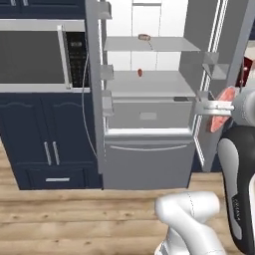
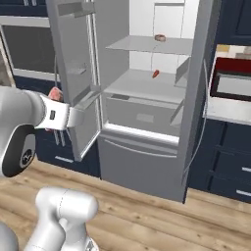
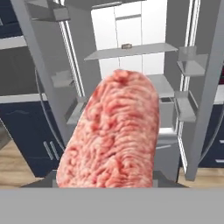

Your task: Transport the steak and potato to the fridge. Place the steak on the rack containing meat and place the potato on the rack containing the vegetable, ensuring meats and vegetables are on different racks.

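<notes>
We see the steak (image 3: 111,133), a pink marbled slab, held in the gripper (image 1: 219,107), whose jaws are closed on it; in the hand view it stands up large in front of the open fridge (image 1: 149,99), and in the left base view it shows as a pink disc beside the white wrist, outside the cabinet and near the right door (image 1: 219,60). In the right base view we make out only a pink sliver (image 2: 55,94) behind the hand, next to the left door (image 2: 73,73). Both doors stand open, their bins jutting in at either side of the opening. Inside, the upper rack (image 1: 149,45) carries a small brownish item (image 1: 144,37), and the lower rack (image 1: 149,82) a small red one (image 1: 140,72); both are too small for us to name, though the red one may be the vegetable. Below them sits a grey drawer (image 1: 148,115). A microwave (image 1: 42,57) over navy cabinets (image 1: 50,139) flanks the fridge on the left.
</notes>
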